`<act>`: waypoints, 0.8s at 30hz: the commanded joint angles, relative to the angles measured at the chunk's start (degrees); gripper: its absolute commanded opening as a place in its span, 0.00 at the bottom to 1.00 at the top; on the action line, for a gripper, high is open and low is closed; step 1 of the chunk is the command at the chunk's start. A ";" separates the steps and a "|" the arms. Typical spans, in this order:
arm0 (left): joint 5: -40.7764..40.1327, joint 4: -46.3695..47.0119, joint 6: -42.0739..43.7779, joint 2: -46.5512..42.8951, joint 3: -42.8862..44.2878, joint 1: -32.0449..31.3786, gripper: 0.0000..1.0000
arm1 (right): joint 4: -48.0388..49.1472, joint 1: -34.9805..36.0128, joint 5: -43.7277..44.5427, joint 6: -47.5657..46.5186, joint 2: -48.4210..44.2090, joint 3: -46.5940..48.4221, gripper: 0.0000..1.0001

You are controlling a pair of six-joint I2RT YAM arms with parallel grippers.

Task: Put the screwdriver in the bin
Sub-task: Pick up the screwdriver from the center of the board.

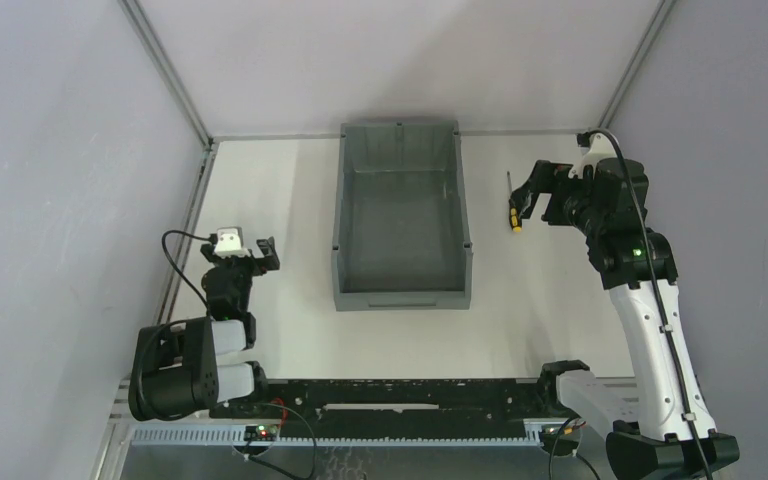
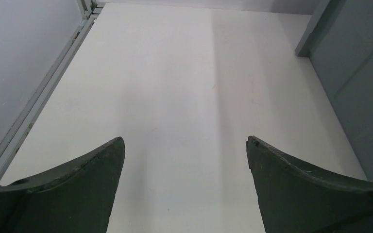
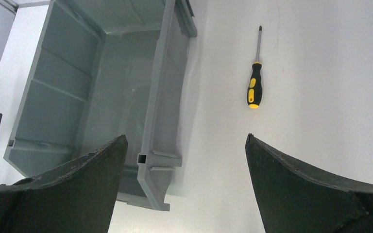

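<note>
Right gripper [image 3: 184, 138] and left gripper [image 2: 184, 141] both spread, empty; screwdriver [image 3: 254, 90] lies on table [image 3: 320, 73] near bin [image 3: 156, 104]

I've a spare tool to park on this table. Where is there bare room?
Free: the table left of the bin, out to the left gripper; also the strip from the bin's front lip to the black rail. Crowded: right of the bin, where the screwdriver lies with the right gripper open close beside it.

Bright, even light; soft shadows; sharp focus; wrist views wide-angle distorted.
</note>
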 commanded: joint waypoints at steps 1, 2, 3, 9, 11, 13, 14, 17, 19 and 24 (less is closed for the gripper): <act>-0.32 2.42 -0.67 -0.68 2.21 -0.20 1.00 | 2.88 0.37 0.20 1.19 -0.95 0.07 1.00; -0.34 2.41 -0.67 -0.68 2.26 -0.22 1.00 | 3.06 0.37 0.29 1.28 -1.08 0.06 1.00; -0.34 2.43 -0.74 -0.68 2.22 -0.20 1.00 | 3.25 0.37 0.34 1.40 -1.10 0.14 1.00; -0.35 2.39 -0.67 -0.72 2.27 -0.20 1.00 | 5.13 0.37 0.38 1.84 -1.90 0.17 1.00; -0.29 2.46 -0.72 -0.69 2.22 -0.20 1.00 | 5.69 0.37 -0.06 1.59 -2.26 0.14 1.00; -0.35 2.43 -0.67 -0.68 2.22 -0.19 1.00 | 6.63 0.37 -0.07 1.32 -2.58 0.17 1.00; -0.34 2.40 -0.66 -0.70 2.26 -0.20 1.00 | 6.80 0.37 0.11 1.21 -2.62 0.18 1.00; -0.34 2.46 -0.73 -0.68 2.22 -0.20 1.00 | 6.67 0.37 0.93 0.28 -2.04 1.23 1.00; -0.32 2.43 -0.71 -0.69 2.22 -0.20 1.00 | 6.09 0.35 1.15 -0.82 -0.90 2.59 1.00; -0.32 2.40 -0.71 -0.68 2.22 -0.20 1.00 | 2.90 0.00 2.47 -2.77 4.24 8.57 1.00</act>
